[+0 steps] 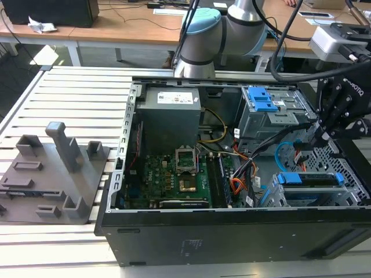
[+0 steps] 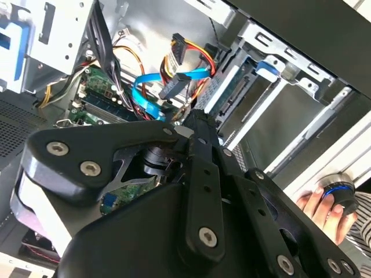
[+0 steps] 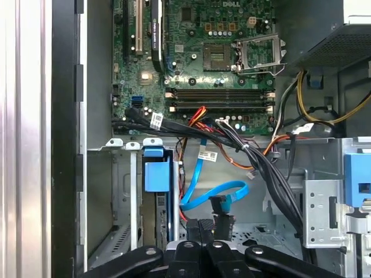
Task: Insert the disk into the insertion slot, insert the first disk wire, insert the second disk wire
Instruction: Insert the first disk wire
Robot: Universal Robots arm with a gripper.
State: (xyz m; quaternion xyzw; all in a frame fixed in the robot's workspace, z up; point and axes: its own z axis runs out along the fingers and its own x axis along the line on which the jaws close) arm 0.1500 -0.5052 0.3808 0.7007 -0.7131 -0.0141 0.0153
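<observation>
**Exterior view.** The jaws [image 1: 320, 138] hang inside the open computer case [image 1: 232, 243], which lies on the slatted bench [image 1: 75, 98]. The disk [image 1: 307, 179] is seated in the insertion slot [image 1: 277, 200], near the jaws on the side facing the camera. The second disk wire [image 1: 283, 152] loops just beside the jaws, on their motherboard [image 1: 168, 174] side.

**First wrist view.** The jaws [image 3: 200, 227] are together, fingers side by side, with nothing visible between them. The dark plug of the second disk wire [image 3: 214, 194] stands just beside the fingertips; contact cannot be told. The disk [image 3: 156, 174] sits in the insertion slot [image 3: 124, 200] near the jaws on one side. A black cable bundle [image 3: 261, 168] runs past on the other side.

**Second wrist view.** Just beyond the tips of the jaws [image 2: 197, 119] lies the loop of the second disk wire [image 2: 148, 92]. The plug of the first disk wire [image 2: 177, 43] lies farther beyond, apart from the jaws. A person's hand [image 2: 324, 208] rests outside the case, well behind the jaws.
</observation>
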